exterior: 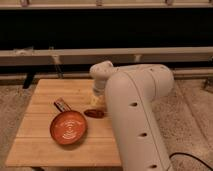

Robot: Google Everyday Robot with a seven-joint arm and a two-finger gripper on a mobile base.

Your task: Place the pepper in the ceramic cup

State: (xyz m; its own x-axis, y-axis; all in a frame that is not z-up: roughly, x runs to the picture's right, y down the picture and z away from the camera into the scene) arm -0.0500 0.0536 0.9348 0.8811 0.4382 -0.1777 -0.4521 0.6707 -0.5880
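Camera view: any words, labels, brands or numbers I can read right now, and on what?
No text can be read anywhere in this view.
The pan: white swirls only, no letters.
The robot arm: plain pale shell, no marking visible.
The hand: low over the table, right by the pepper; no label visible.

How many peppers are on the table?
1. The pepper lies right of the pan, close by the gripper. The arm could hide others.
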